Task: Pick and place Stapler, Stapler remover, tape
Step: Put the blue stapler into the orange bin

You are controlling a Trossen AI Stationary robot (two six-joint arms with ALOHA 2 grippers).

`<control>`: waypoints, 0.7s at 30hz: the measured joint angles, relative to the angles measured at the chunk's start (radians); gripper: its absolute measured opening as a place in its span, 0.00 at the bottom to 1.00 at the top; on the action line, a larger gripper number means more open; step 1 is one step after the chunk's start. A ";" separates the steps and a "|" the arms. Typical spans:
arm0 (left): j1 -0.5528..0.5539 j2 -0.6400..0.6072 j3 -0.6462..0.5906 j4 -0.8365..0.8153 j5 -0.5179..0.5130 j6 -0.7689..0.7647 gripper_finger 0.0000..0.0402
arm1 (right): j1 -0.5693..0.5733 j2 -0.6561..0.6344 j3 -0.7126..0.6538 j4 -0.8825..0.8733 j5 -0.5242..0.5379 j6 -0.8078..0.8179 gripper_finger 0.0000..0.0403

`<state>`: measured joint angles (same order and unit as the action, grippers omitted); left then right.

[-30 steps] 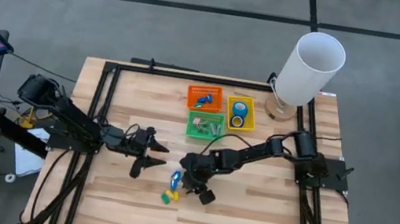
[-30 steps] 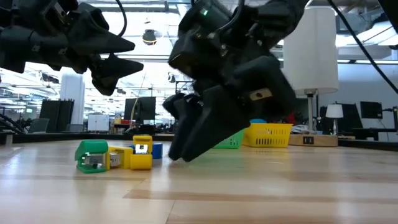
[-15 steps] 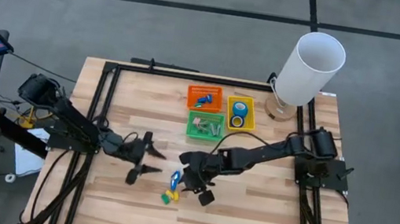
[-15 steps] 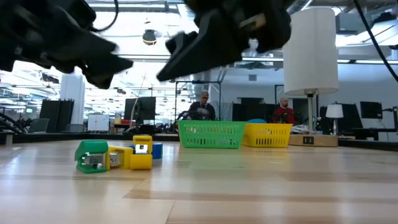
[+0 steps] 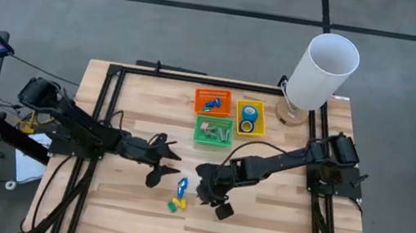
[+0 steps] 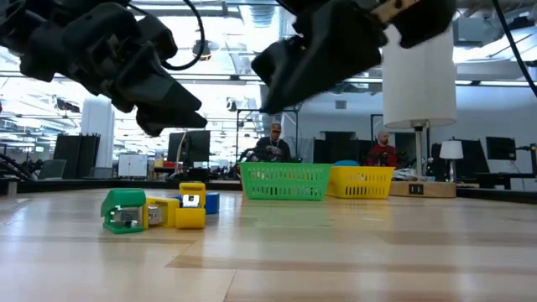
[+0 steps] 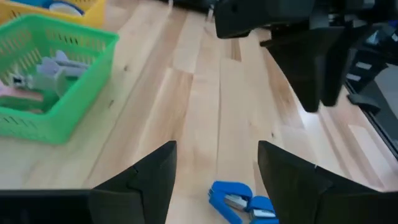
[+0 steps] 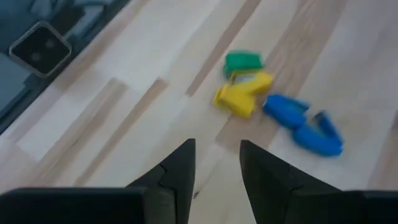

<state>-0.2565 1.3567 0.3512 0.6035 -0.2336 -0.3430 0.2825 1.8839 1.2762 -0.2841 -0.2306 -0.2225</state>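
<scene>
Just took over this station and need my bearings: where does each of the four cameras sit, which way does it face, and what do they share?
High view: overhead, straight down on the table; both arms, left end effector, right end effector.
Low view: table height, looking level toward the green basket; both arms hang in from above.
Left wrist view: past its open fingers at a blue stapler.
Right wrist view: past its parted fingers at the yellow stapler.
Shared: the blue stapler shows in all four.
</scene>
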 joint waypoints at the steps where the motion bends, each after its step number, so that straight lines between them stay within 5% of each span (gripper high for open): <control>1: 0.000 0.000 0.006 -0.017 0.006 -0.005 0.53 | 0.004 0.000 0.000 -0.016 0.000 0.008 0.29; 21: 0.000 0.069 0.028 -0.064 0.051 -0.056 0.53 | 0.076 -0.002 -0.035 -0.074 0.203 0.053 0.25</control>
<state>-0.2565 1.4260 0.3789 0.5395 -0.1828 -0.3992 0.3588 1.8815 1.2410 -0.3582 -0.0274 -0.1693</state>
